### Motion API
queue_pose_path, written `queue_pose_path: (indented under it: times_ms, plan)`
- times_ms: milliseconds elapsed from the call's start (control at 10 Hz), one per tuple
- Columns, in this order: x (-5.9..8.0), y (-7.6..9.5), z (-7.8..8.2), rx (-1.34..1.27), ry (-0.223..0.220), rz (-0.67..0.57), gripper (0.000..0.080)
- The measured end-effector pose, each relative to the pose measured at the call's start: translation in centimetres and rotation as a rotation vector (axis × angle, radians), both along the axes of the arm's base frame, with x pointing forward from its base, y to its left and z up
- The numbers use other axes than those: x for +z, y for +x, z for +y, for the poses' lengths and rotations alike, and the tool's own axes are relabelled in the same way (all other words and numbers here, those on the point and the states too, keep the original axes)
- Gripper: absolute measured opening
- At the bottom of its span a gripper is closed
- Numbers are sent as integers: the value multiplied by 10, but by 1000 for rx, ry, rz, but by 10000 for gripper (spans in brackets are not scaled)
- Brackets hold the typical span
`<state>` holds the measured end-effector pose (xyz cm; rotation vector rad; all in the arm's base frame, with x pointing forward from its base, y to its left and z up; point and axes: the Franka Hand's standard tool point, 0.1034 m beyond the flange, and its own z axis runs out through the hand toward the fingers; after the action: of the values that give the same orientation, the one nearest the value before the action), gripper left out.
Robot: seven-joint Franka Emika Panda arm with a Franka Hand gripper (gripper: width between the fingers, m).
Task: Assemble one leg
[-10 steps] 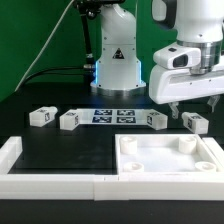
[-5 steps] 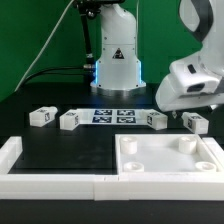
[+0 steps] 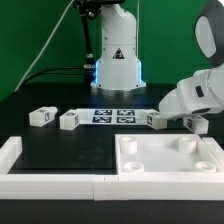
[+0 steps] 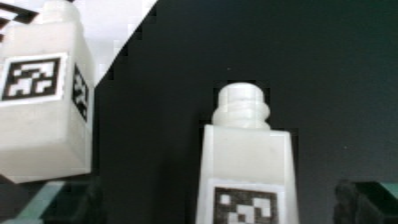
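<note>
Four small white legs with tags lie on the black table in the exterior view: two at the left (image 3: pixel 40 117) (image 3: pixel 69 120) and two at the right (image 3: pixel 155 120) (image 3: pixel 199 124). My gripper (image 3: pixel 186 118) is tilted and low over the right pair. In the wrist view the gripper (image 4: pixel 214 206) is open. Its dark fingertips (image 4: pixel 61 206) show at either side of one leg (image 4: pixel 246 150), which lies between them with its pegged end pointing away. A second leg (image 4: pixel 45 100) lies beside it, outside the jaws.
The large white tray-like panel (image 3: pixel 170 168) with corner sockets lies in front of the right legs. Long white border bars (image 3: pixel 50 186) run along the front and left. The marker board (image 3: pixel 113 116) lies before the robot base (image 3: pixel 117 65).
The arm has tilted towards the exterior view's right. The gripper has stayed at about the level of the right legs. The legs and tray have not moved.
</note>
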<state>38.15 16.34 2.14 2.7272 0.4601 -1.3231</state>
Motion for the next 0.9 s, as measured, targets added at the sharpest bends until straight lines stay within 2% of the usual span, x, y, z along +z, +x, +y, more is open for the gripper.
queue_pose_path:
  times_ms: [500, 600, 700, 800, 900]
  plan:
    - [-10, -9, 3, 14, -2, 24, 649]
    - [-10, -9, 3, 13, -3, 24, 555]
    - [-10, -9, 3, 13, -2, 24, 373]
    - [-10, -9, 3, 13, -2, 24, 373]
    - [-10, -9, 3, 13, -2, 24, 288]
